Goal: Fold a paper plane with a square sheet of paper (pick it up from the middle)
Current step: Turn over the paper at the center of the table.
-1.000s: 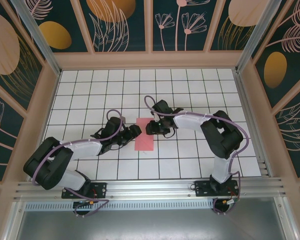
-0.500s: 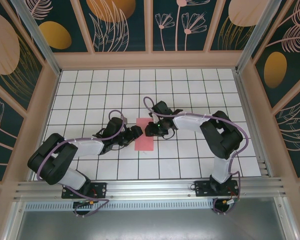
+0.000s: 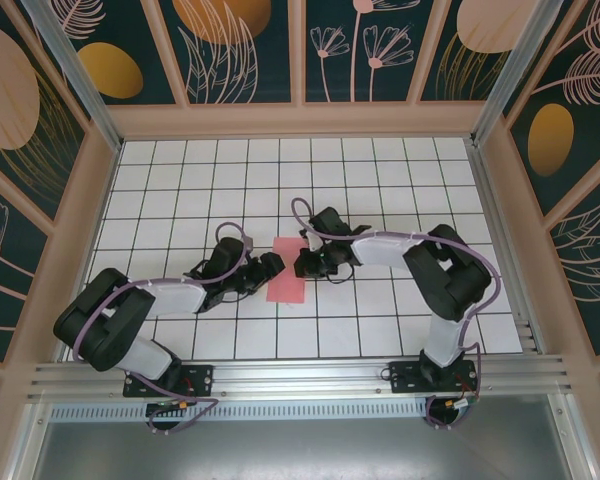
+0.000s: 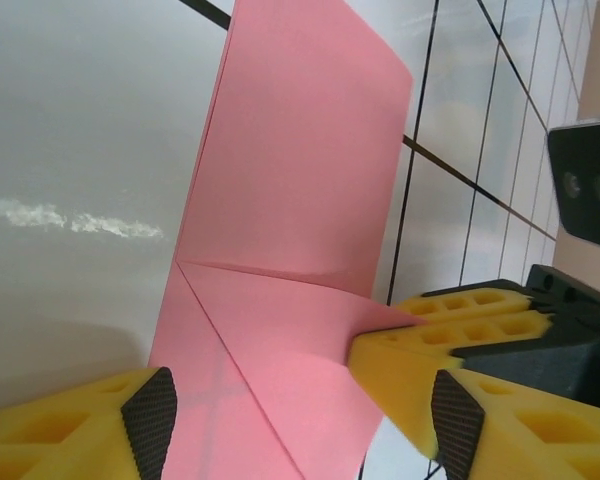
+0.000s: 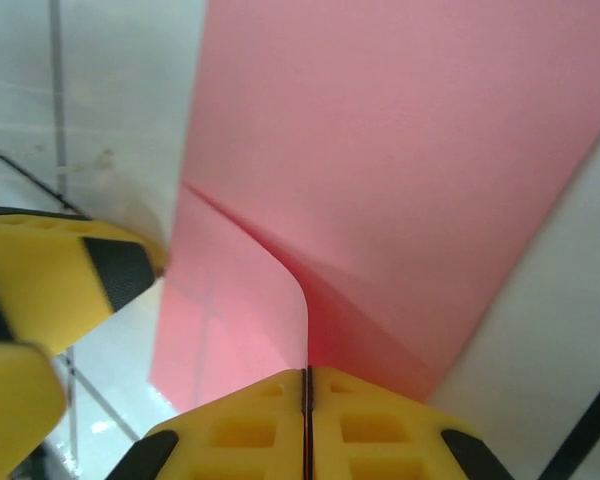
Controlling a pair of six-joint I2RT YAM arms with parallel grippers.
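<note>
Right wrist view: we note the right gripper [image 5: 306,400] with its jaws pressed together, pinching a raised flap of the pink sheet of paper [image 5: 400,150]. The sheet lies on the white grid table [image 3: 380,180] between the arms. The left gripper [image 4: 300,430] stands wide apart astride the sheet's edge, gripping nothing.

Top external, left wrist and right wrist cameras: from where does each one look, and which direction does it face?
Top external: above and behind the arm bases, looking down on the tiled table; both arms show, left hand and right hand at the pink paper.
Left wrist: on the left arm, facing the paper between its open yellow fingers.
Right wrist: on the right arm, facing the paper over its shut fingers, which pinch an edge.
Shared: both wrist views show the paper and the other hand.
</note>
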